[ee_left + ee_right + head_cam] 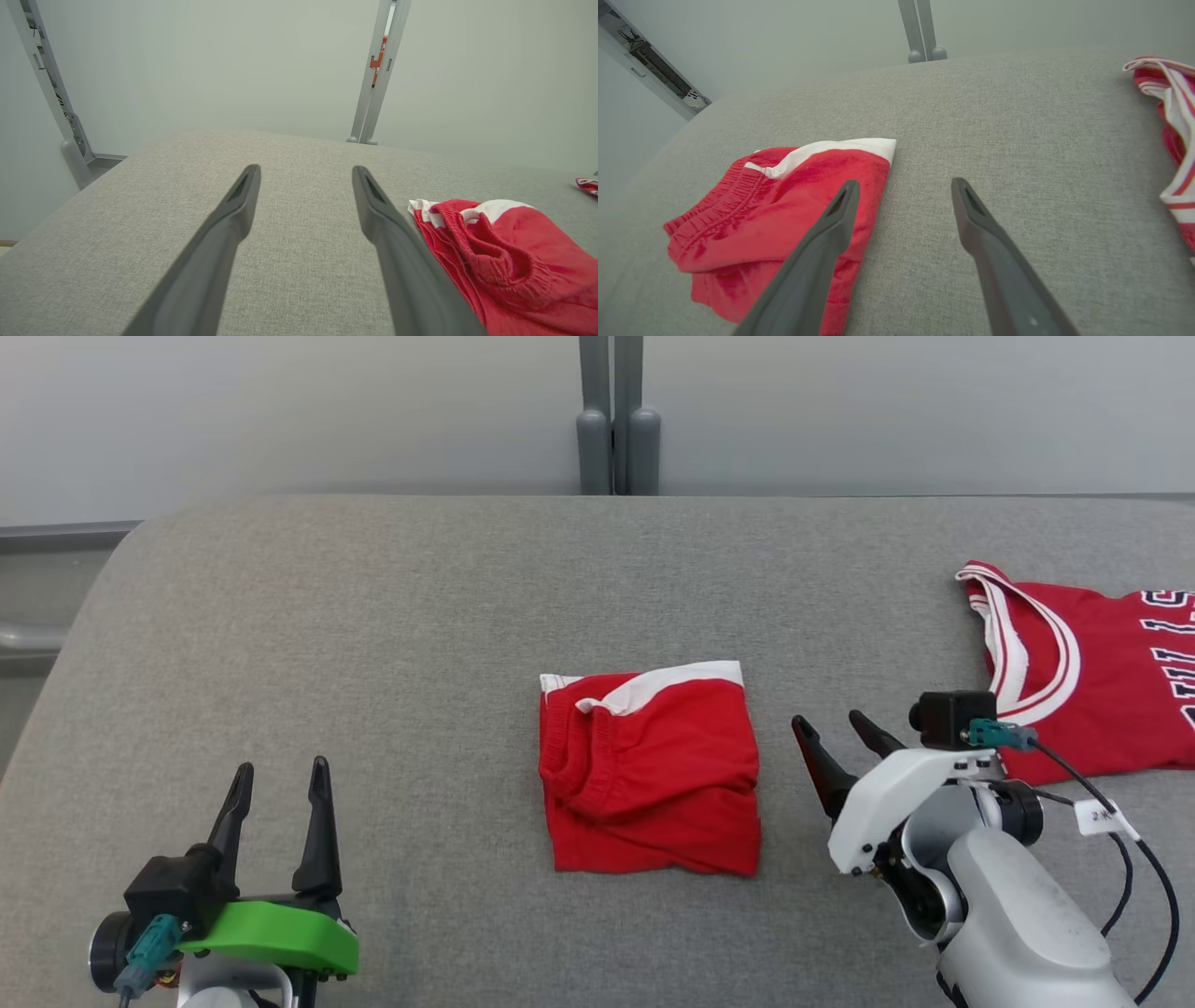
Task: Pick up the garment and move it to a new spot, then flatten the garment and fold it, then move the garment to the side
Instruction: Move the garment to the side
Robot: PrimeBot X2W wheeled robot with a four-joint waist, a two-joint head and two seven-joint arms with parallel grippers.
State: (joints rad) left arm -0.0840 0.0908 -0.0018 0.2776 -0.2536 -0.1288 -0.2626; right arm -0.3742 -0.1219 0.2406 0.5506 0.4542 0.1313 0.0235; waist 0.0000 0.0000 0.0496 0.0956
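Left gripper [282, 765]: near the front-left corner of the grey padded top [373, 597]; fingers spread, nothing between them; well apart from the cloth.
Left wrist view: bare grey fabric between the fingers; red cloth off to the right of the right finger.
Shorts [649, 775]: red with a white band; middle of the padded top, a bit nearer the front edge; folded to a rough square; waistband bunched at the left side, white band along the far edge, front edge a little lumpy.
Posts [616, 420]: two grey uprights behind the far edge, centre.
Right gripper [827, 719]: just beside the right edge of the shorts; fingers apart and empty; no visible contact from the head view.
Right wrist view: left finger overlapping the right edge of the shorts; touching or hovering, cannot tell.
Jersey [1092, 672]: red with white trim; flat at the right edge of the padded top, partly cut off; apart from the shorts.
Step in hand: fold apparently done; likely the start of the last step, moving the shorts to the side.
Next move: probably right gripper down onto the right edge of the stack, pinching through all layers, then lifting or dragging low to keep the fold. Free room toward the left edge; right side taken by the jersey.
Risk: catching the top layer only and opening the fold.
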